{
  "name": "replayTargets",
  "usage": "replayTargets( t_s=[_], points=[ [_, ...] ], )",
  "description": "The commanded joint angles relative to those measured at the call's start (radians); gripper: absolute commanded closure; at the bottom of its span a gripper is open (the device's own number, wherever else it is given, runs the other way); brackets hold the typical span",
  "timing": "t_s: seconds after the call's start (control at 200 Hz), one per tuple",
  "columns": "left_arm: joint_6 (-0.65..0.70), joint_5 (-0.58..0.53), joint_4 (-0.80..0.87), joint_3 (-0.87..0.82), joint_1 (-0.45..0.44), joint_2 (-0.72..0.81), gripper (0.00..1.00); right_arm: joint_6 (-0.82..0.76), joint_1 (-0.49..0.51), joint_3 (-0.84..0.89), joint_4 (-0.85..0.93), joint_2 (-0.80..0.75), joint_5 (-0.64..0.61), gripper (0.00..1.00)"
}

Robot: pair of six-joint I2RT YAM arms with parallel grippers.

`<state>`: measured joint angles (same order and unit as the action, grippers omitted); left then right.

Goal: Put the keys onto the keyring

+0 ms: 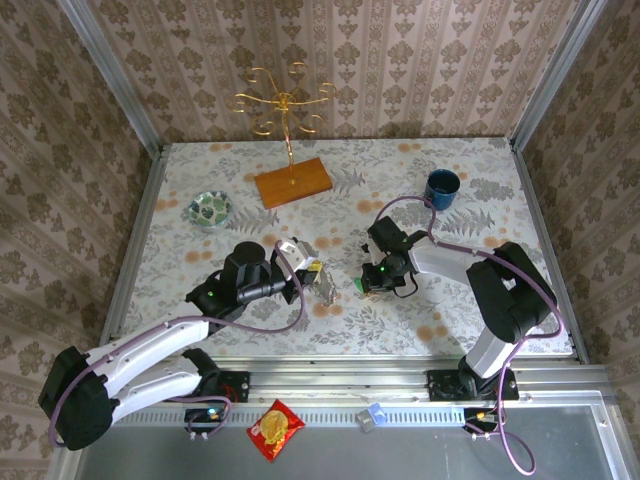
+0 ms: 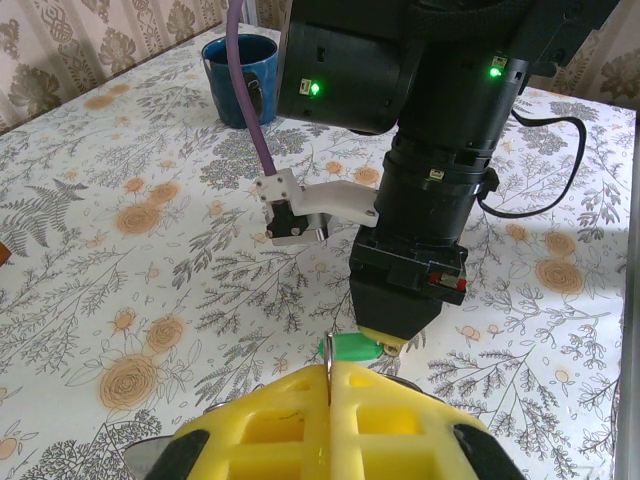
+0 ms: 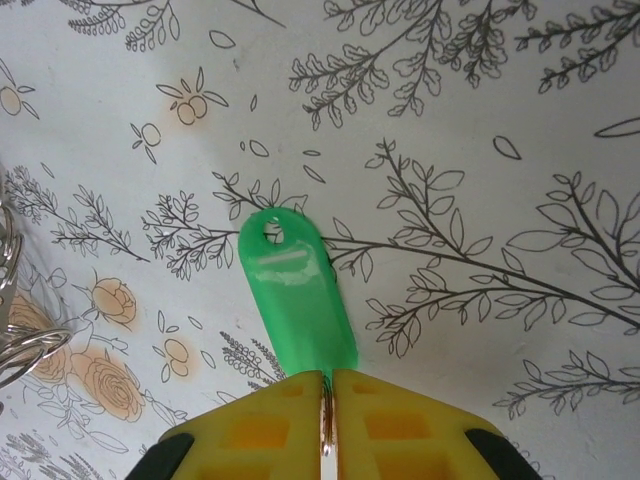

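1. Desk (image 1: 170,240): it is wearing a floral cloth and carrying most things, with both my arms reaching in toward its middle.
2. Gold wire stand (image 1: 285,110): it is standing upright on a wooden base at the far side, well apart from my grippers.
3. Blue cup (image 1: 442,187): it is sitting upright, far right.
4. Patterned bowl (image 1: 210,208): it is sitting far left, beside the stand's base.
5. Left gripper (image 2: 330,375): I am holding its yellow fingers pressed together, with a thin metal edge pinched between them. It looks to be the keyring (image 3: 30,345), whose silver loops are showing just left of the key.
6. Right gripper (image 3: 325,385): I am keeping it low over the desk, facing the left one, fingers slightly open around the end of the green key (image 3: 295,300).
7. Green key: its holed end is pointing away from my right fingers, toward the left gripper's tips, close to them; I cannot tell whether they are touching.
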<state>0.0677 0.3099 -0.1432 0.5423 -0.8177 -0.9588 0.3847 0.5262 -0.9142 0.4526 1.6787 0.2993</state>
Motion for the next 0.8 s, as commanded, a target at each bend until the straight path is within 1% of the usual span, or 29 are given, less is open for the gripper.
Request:
replayTargets(
  t_s=[0.0, 0.22, 0.55, 0.795],
  points=[
    [0.016, 0.017, -0.023, -0.002, -0.005, 0.006, 1.0, -0.028, -0.005, -0.026, 0.046, 0.01, 0.013, 0.87],
    [0.017, 0.017, -0.024, -0.002, -0.003, 0.006, 1.0, -0.04, -0.005, -0.032, 0.064, 0.012, 0.012, 0.86],
    [0.017, 0.017, -0.025, -0.003, -0.005, 0.005, 1.0, -0.051, -0.005, -0.041, 0.078, 0.022, 0.022, 0.88],
    [0.017, 0.018, -0.024, -0.002, -0.005, 0.003, 1.0, -0.054, -0.005, -0.045, 0.079, 0.031, 0.02, 0.88]
  ],
)
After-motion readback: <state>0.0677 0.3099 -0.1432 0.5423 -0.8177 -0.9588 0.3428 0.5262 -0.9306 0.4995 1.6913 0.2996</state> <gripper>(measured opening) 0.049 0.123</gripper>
